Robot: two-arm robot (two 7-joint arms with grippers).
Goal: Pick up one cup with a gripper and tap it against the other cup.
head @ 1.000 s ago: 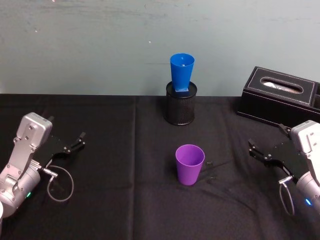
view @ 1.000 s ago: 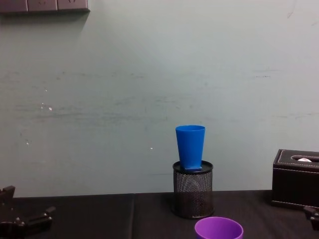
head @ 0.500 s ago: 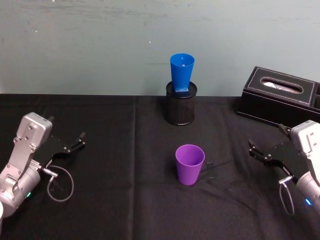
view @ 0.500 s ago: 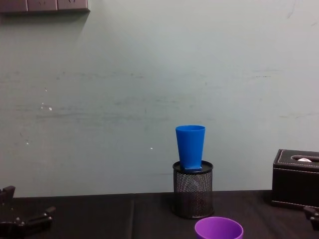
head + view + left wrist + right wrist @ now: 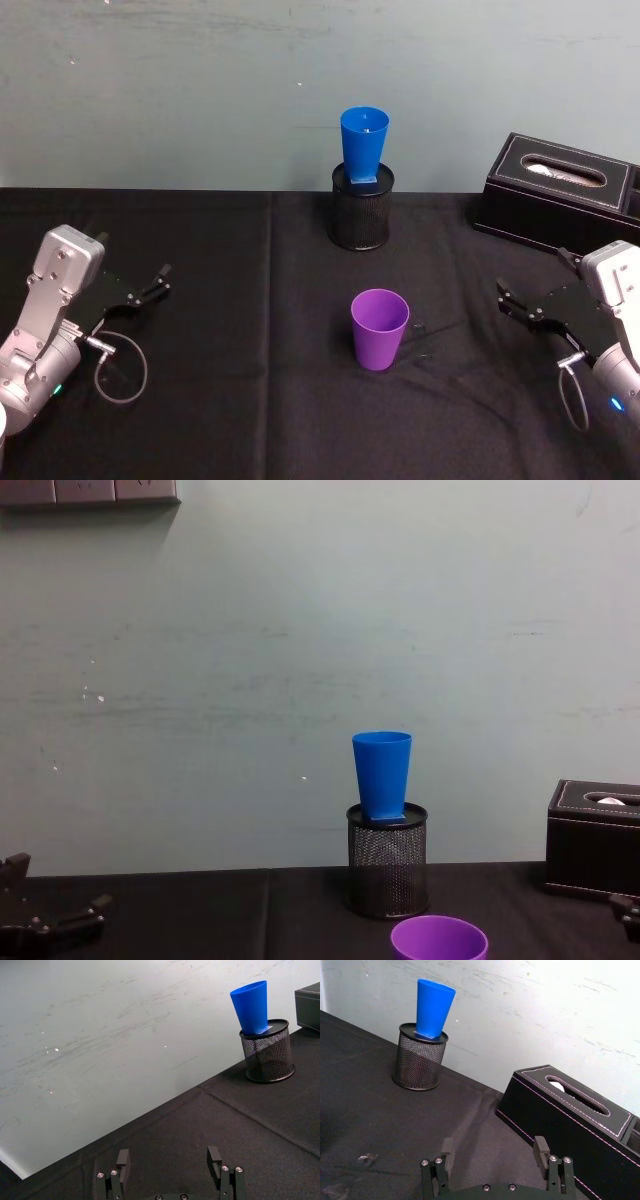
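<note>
Nothing has visibly shifted over the last second: both arms and both cups sit where they were, so the task has not begun and the first reach is yet to come.

The purple cup (image 5: 380,325) stands upright, mouth up, on the black-clothed bench (image 5: 220,400) near the middle of the head view. The blue cup (image 5: 363,140) is at 12 o'clock from it, well apart, perched base-down in the top of a black mesh holder (image 5: 362,215), so it sits higher than the purple cup's rim. A black tissue box (image 5: 560,190) lies at about 2 o'clock from the purple cup.

The left end effector (image 5: 148,287) hangs low over the bench at 9 o'clock from the purple cup, well apart, fingers spread and holding nothing. The right end effector (image 5: 515,302) is at 3 o'clock from the cup, somewhat nearer, also spread and empty, pointing in toward the centre.

Either arm could take the cup. The right looks the shorter reach, I judge. After the grasp the cup must be lifted and carried toward 12 o'clock to meet the blue one, which may tip easily on its perch
</note>
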